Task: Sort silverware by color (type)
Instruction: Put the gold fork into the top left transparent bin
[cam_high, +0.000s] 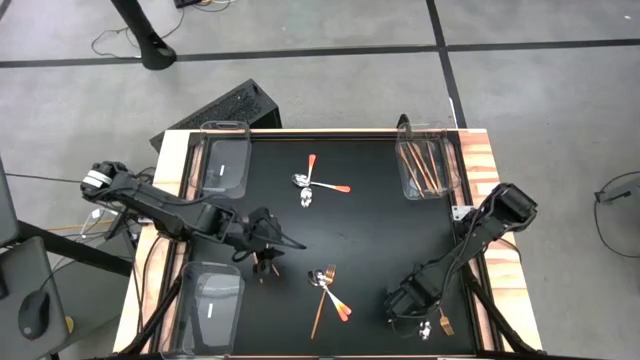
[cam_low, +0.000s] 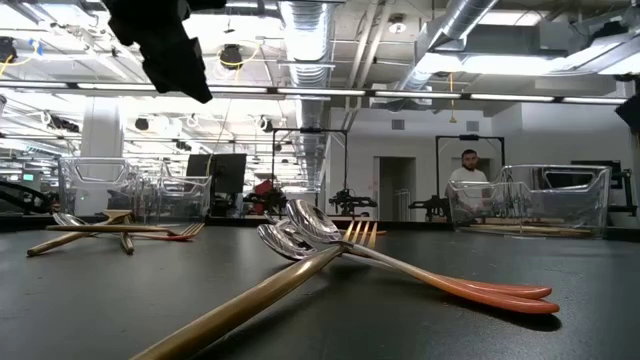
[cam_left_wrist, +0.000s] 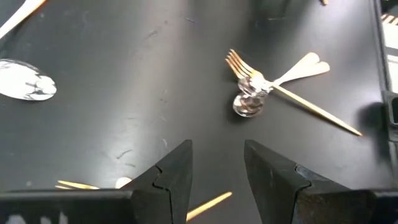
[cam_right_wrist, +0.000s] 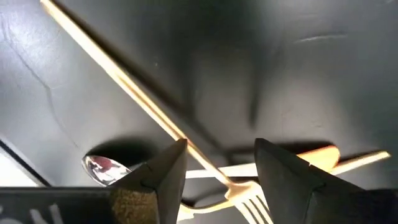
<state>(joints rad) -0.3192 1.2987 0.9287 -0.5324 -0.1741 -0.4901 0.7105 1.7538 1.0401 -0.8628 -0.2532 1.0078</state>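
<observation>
A heap of silverware (cam_high: 328, 290) lies near the mat's near edge: a gold fork (cam_left_wrist: 239, 64) and two silver spoons (cam_left_wrist: 249, 102) with orange-red handles. Two orange-handled spoons (cam_high: 315, 185) lie crossed toward the far side. My left gripper (cam_high: 290, 243) (cam_left_wrist: 217, 180) hovers open left of centre, above a few gold pieces (cam_left_wrist: 74, 185). My right gripper (cam_high: 400, 305) (cam_right_wrist: 221, 177) is open and low at the near right corner. Its fingers stand on either side of a gold fork (cam_right_wrist: 124, 81) that crosses an orange-handled spoon (cam_right_wrist: 102, 168).
Clear bins stand at the mat's far left (cam_high: 225, 165) and near left (cam_high: 210, 305). A third bin at the far right (cam_high: 428, 165) holds copper-coloured utensils. A person (cam_low: 468, 175) stands far off in the room behind the table. Bare black mat (cam_high: 370, 240) lies between the arms.
</observation>
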